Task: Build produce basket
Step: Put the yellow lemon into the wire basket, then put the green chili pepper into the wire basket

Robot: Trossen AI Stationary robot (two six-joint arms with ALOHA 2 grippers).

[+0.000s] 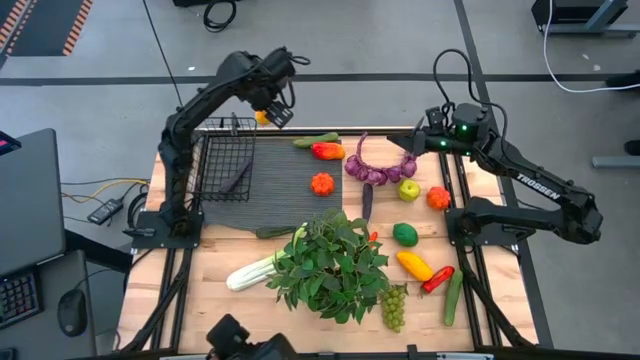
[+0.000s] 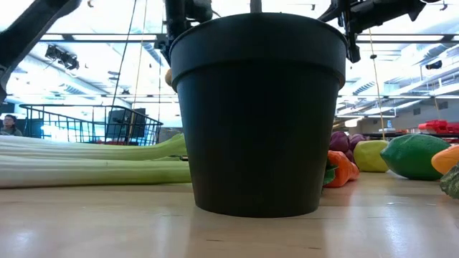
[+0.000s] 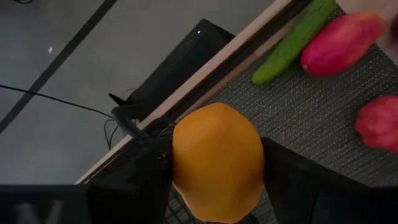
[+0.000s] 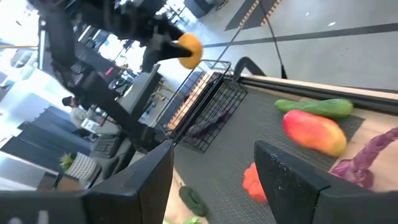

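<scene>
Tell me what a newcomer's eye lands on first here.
The big leafy potted plant dominates the table's front middle. Behind it, the left gripper hangs above the table's far edge beside the wire basket, shut on an orange fruit. Colourful toy produce lies scattered to the right.

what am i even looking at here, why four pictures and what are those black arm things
Two robot arms work at a wooden table. One picture looks straight down, one sits at table height behind a black pot, and two ride on the wrists. The left gripper holds a yellow-orange toy fruit in the air near the black wire basket. The right gripper is empty, jaws apart, above a string of purple bulbs. Toy produce lies around a leafy plant: celery, grapes, peppers, cucumbers.
</scene>
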